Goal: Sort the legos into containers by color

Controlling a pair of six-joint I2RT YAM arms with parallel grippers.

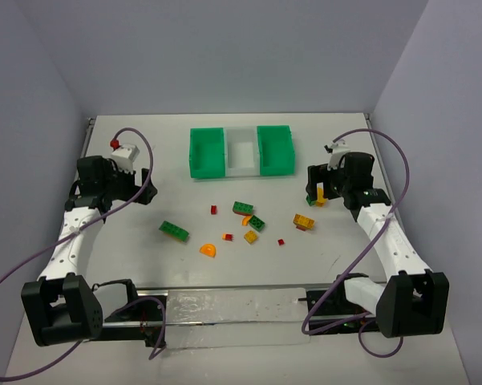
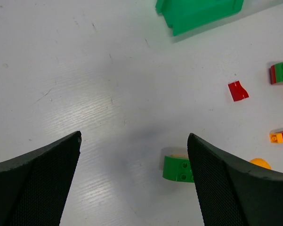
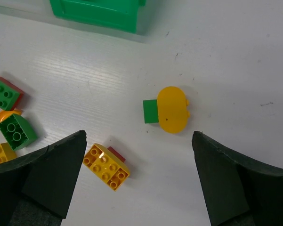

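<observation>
The legos lie scattered mid-table: a long green brick [image 1: 174, 231], an orange half-disc [image 1: 208, 249], a yellow brick [image 1: 304, 221] and tiny red bits [image 1: 214, 209]. The containers stand in a row at the back: a green bin [image 1: 207, 152], a white bin [image 1: 242, 152] and a second green bin [image 1: 275, 148]. My left gripper [image 2: 134, 136] hangs open over bare table, a green brick [image 2: 176, 169] beside its right finger. My right gripper [image 3: 139, 134] is open and holds nothing. A yellow rounded piece [image 3: 172, 109] joined to a green bit lies just ahead of it, a yellow brick [image 3: 106, 165] by its left finger.
Walls close the table at the back and sides. Both arm bases and a metal rail [image 1: 232, 309] run along the near edge, with cables looping off each arm. A red-and-green brick [image 2: 281, 73] and a red bit [image 2: 238, 90] lie right of the left gripper.
</observation>
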